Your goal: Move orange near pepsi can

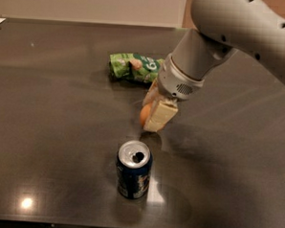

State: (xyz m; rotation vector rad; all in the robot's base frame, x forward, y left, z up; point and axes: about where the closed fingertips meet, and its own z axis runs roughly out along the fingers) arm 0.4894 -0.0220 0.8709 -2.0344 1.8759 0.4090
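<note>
Pincer (152,118) pinching the orange (143,115) down at the bench (46,130); can (133,171) near it camera-side, bag (134,66) beyond it

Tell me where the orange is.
The orange is central in the camera view, gripped in the hand, between the green snack bag behind and the pepsi can in front.

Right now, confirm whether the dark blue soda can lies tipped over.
No, the blue can stands upright, in front of the tool gripping the small round orange.
</note>
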